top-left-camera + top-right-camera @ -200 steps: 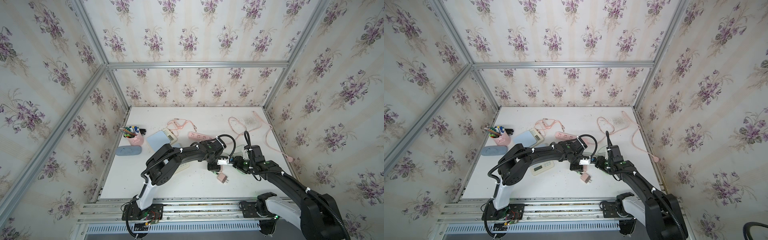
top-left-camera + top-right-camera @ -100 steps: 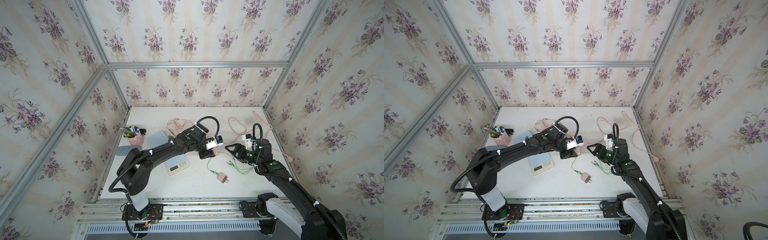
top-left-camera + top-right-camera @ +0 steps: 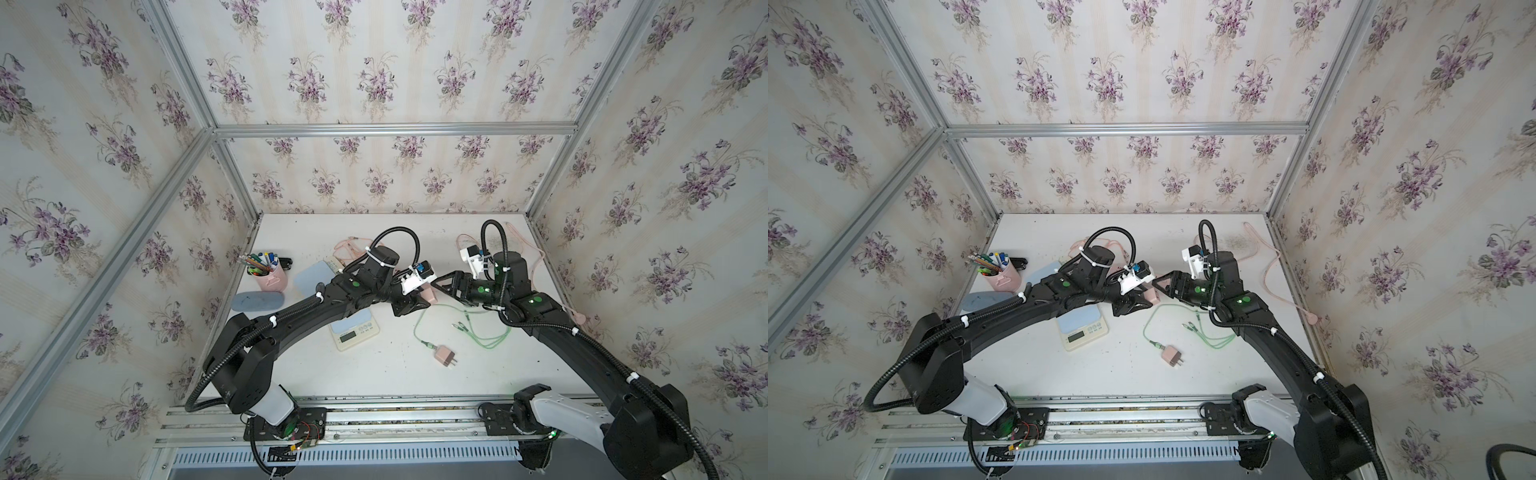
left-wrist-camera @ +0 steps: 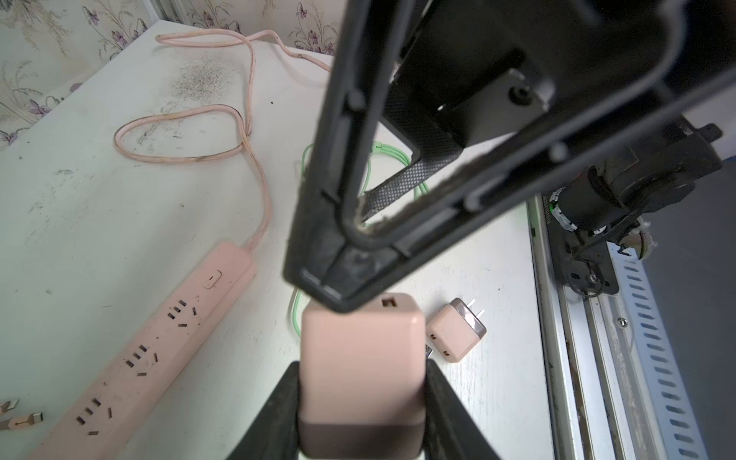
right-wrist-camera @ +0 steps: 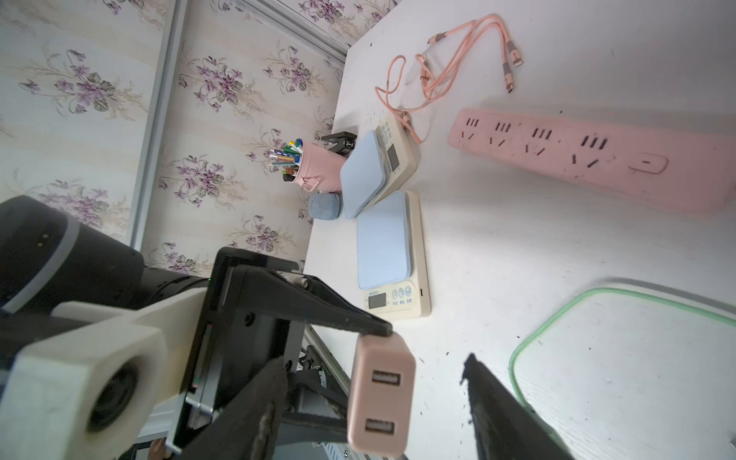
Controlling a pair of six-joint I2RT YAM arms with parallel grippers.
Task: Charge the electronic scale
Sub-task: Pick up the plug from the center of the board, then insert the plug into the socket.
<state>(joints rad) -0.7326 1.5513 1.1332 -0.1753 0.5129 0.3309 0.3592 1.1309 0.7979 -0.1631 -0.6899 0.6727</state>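
across the white table (image 3: 374, 376) i saw both arms bent in toward the middle, their ends nose to nose above the far half. the pink power strip (image 4: 159, 338) lay flat on the far side with its sockets up, mostly hidden under the arms in both top views. the electronic scale (image 3: 355, 330) sat near the middle of the table, blue platform up and display toward the front edge, partly under the left arm. a second scale (image 5: 398, 155) lay just beyond it, and a pink pen cup (image 3: 272, 279) stood further off by the left wall. the left gripper (image 4: 360, 398) was pinching a pink charger block (image 5: 380, 398) by its sides, up off the table, with its two usb ports facing the right gripper (image 5: 374, 362). that one had its jaws spread wide, one finger on each side of the block and, in the right wrist view, clear of it. a green cable (image 5: 512, 366) lay looped on the table under the right arm, one end just beside a spare pink charger (image 3: 445, 356) lying to the right of the scale, nearer the front.
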